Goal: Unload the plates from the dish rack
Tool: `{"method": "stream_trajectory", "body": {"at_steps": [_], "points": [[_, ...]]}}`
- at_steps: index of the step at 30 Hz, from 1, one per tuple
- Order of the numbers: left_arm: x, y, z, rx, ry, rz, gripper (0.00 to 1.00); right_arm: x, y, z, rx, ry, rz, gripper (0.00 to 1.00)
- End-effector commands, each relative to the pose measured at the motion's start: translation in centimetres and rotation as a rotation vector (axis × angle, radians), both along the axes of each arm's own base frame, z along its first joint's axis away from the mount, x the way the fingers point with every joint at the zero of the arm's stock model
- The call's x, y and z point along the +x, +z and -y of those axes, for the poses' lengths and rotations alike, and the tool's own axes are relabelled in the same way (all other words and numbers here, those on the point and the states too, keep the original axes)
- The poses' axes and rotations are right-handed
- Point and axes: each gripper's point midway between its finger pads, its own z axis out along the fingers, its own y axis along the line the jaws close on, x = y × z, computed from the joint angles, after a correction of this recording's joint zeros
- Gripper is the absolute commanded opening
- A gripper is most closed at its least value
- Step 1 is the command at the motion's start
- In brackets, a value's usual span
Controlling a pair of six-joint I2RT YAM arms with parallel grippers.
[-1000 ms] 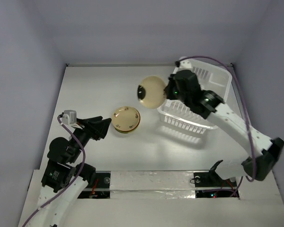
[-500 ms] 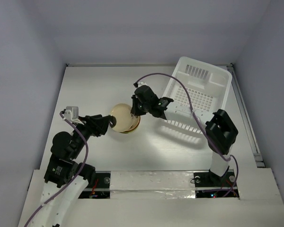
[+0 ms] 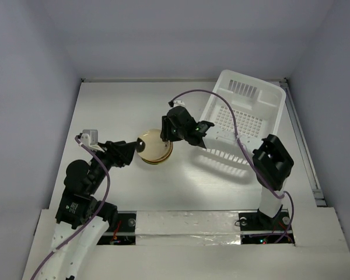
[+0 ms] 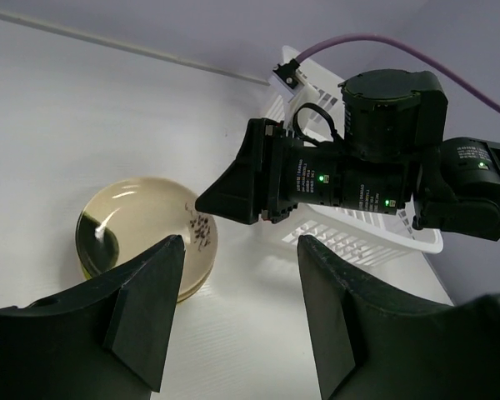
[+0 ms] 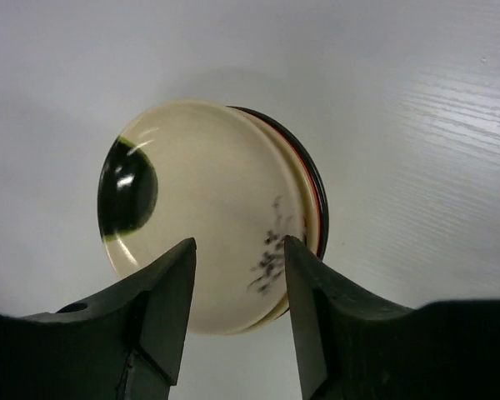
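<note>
Bright, even light; soft, faint shadows

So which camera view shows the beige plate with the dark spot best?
The right wrist view: the beige plate is large there, seen from above, dark spot and speckles clear. The left wrist view shows it smaller, at a slant, its near edge behind the left fingers. The top view shows it tiny.

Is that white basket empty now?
Empty where visible: the dish rack shows a bare grid base from above; the plates sit stacked beside it.
</note>
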Motion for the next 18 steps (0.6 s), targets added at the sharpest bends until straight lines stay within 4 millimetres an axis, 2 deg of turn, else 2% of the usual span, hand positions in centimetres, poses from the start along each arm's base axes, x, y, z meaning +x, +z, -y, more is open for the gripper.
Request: {"method": "stream_trajectory", "body": {"at_steps": [1,2,4,7,9,11,12,13,14,15,17,18], "points": [[0.4,1.0,0.1,0.001,-0.006,0.045,0.53,0.6,1.9,0.8,0.006,-0.040,0.053,0.54],[0.4,1.0,0.1,0.001,-0.008,0.045,0.53,0.6,2.8,0.9,0.022,-0.043,0.068,0.58],[0.5,0.8,0.2,0.003,-0.009,0.039,0.53,0.4,3.7,1.5,0.025,-0.046,0.088,0.61],[0.5,0.8,0.1,0.007,-0.006,0.036,0.53,-0.1,6.5,2.7,0.048,-0.060,0.137,0.61],[0.6,0.8,0.2,0.008,-0.008,0.033,0.53,-1.0,9.1,3.5,0.077,-0.060,0.174,0.57],[0.7,0.8,0.1,0.010,-0.004,0.032,0.54,-1.8,11.4,4.1,0.100,-0.056,0.214,0.35],[0.7,0.7,0.1,0.012,-0.007,0.030,0.54,-2.5,14.0,5.1,0.141,-0.066,0.254,0.22],[0.7,0.7,0.1,0.015,-0.008,0.030,0.55,-3.2,15.3,5.4,0.156,-0.058,0.282,0.00],[0.7,0.8,0.1,0.015,-0.008,0.031,0.55,-3.9,17.1,5.6,0.194,-0.052,0.321,0.00],[0.7,0.8,0.2,0.015,-0.010,0.030,0.56,-5.0,19.6,7.3,0.244,-0.059,0.371,0.00],[0.6,1.0,0.1,0.023,-0.010,0.035,0.57,-6.5,22.7,9.0,0.313,-0.064,0.450,0.00],[0.6,1.1,0.1,0.027,-0.008,0.038,0.58,-8.0,24.7,11.2,0.369,-0.079,0.496,0.00]]}}
